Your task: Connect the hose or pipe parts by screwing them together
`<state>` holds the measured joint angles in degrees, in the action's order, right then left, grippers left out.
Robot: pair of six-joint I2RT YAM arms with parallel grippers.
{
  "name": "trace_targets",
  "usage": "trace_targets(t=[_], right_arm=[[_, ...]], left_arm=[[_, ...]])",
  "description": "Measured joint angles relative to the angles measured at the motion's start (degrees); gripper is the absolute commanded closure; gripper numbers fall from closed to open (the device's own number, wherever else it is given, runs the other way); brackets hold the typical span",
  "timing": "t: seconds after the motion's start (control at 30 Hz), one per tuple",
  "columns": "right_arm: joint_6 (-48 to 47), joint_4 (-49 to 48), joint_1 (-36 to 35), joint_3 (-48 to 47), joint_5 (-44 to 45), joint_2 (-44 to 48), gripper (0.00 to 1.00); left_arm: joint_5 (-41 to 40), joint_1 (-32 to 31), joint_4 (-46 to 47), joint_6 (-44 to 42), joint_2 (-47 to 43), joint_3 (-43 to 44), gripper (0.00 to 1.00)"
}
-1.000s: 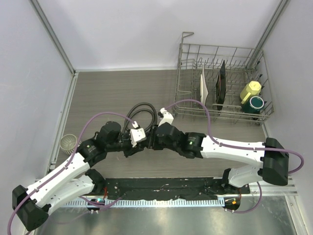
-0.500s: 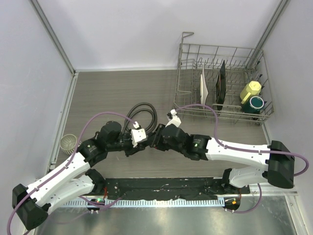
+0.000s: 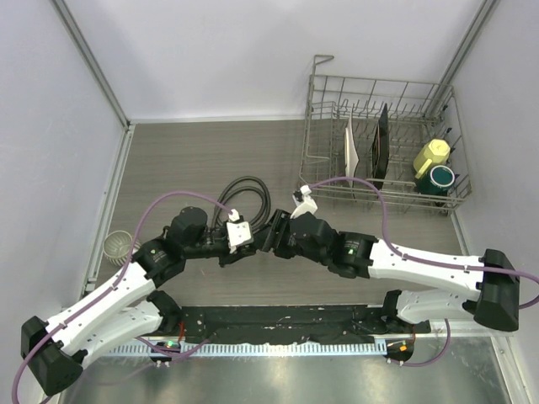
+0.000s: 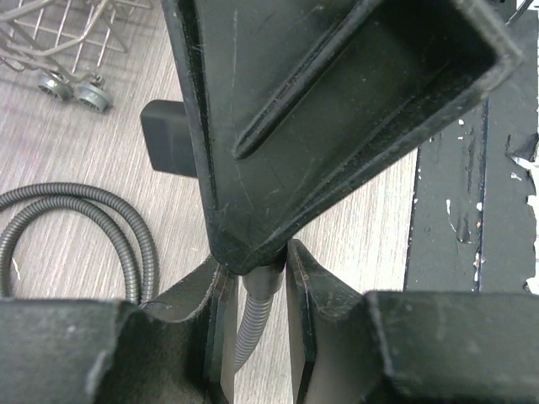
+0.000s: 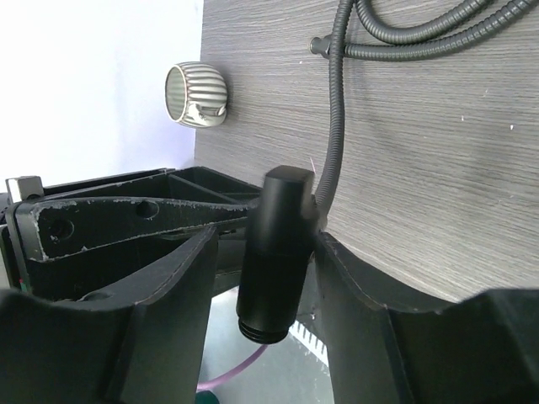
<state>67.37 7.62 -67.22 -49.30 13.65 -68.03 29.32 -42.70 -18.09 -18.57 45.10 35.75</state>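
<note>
Two arms meet at the centre of the top view, and only the right one differs from a second ago. Its elbow now sits further toward the lower right corner, its forearm slopes slightly more steeply, and the white camera block on its wrist has shifted right, nearer the front rail of the wire dish rack (image 3: 379, 82). The left arm lies as it did.

The left gripper (image 4: 257, 265) has its jaws narrow, pinching the end of the long thin black flexible hose (image 3: 248, 180). The rest of the hose coils on the grey wood-grain worktop (image 3: 194, 151), just above the two wrists in the frame. The right gripper (image 5: 269, 244) has its jaws standing either side of the small black cylindrical fitting (image 5: 274, 252). A slim dark gap shows on the fitting's left side, so they are parted, not clamped. The fitting stands upright between them, threaded end down, tip to tip with the left jaws.

Bare worktop runs from the coil to the upper left of the frame, bounded by the metal wall rail. The rack fills the upper right. A ribbed silver round piece (image 3: 118, 246) lies at the left edge, beside the left elbow. A black base strip (image 3: 278, 324) closes off the bottom edge.
</note>
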Motion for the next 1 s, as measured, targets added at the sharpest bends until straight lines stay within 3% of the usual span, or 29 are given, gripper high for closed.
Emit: trace_targets(t=[0.13, 0.4, 0.53, 0.63, 0.77, 1.0], right_arm=[[-0.61, 1.53, -0.17, -0.17, 0.02, 1.42, 0.33], [-3.61, 6.43, -0.20, -0.09, 2.43, 9.79, 0.32], [-10.23, 10.71, -0.15, 0.09, 3.76, 14.62, 0.31], [-21.16, 11.56, -0.13, 0.61, 1.75, 18.12, 0.31], [-43.01, 11.28, -0.13, 1.05, -5.05, 22.34, 0.30], [-89.33, 12.15, -0.15, -0.50, -16.74, 23.32, 0.28]], left_arm=[[0.74, -0.02, 1.27, -0.13, -0.02, -0.02, 1.00], [2.99, -0.02, 1.62, -0.94, -1.05, -0.20, 1.00], [4.70, -0.02, 1.49, -1.33, -1.05, -0.20, 1.00], [6.45, 0.07, 0.68, -1.86, -1.05, -0.17, 1.00], [10.29, 0.70, -1.53, -2.89, -0.96, 0.24, 1.00], [18.86, 1.49, -3.43, -2.97, -0.90, 0.81, 1.00]])
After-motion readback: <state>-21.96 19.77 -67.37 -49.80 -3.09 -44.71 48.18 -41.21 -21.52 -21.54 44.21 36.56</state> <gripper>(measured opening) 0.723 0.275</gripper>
